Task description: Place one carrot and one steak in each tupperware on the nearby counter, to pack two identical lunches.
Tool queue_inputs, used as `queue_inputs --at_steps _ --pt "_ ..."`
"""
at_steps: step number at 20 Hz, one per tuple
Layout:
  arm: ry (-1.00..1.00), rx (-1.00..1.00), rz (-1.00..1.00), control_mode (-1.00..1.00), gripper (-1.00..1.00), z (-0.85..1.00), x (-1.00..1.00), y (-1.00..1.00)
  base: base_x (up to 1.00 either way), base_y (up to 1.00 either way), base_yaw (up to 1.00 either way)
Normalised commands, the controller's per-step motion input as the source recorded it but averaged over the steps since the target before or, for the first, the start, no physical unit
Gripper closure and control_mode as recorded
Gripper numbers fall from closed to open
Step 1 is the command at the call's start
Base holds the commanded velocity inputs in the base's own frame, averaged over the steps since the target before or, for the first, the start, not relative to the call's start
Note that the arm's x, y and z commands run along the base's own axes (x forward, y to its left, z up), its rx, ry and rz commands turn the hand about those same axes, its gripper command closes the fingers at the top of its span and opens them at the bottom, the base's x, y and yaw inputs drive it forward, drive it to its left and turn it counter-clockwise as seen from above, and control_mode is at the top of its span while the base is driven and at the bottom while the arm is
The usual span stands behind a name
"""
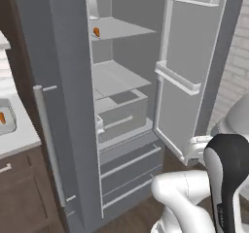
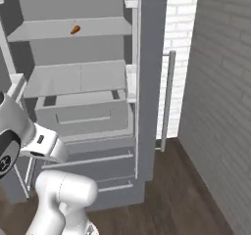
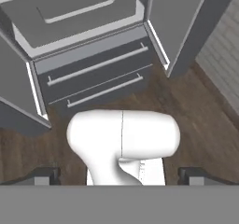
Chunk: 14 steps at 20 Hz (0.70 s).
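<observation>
Far above the claw, a small orange tapered carrot lies on the fridge's upper shelf, presumably stored there awaiting pickup. Off to the side, another carrot already sits in a light-grey tupperware on the pale tabletop. Claw released, jaws wide, empty, pointing down at dark wooden floor before the smooth grey freezer drawers.

Kitchen: open grey fridge with shelves, counter over brown cabinets, brick wall, wood floor.
</observation>
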Motion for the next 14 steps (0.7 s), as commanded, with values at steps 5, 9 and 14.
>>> queue_inputs --at_steps 5,9,14 --pt "0.00 0.00 0.00 1.00 -1.00 0.00 0.00 0.00 0.46 -0.23 0.50" --pt "0.00 0.00 0.00 1.00 -1.00 0.00 0.00 0.00 0.44 -0.13 0.48" --pt "0.00 0.00 0.00 1.00 -1.00 0.00 0.00 0.00 0.23 -0.35 0.30"
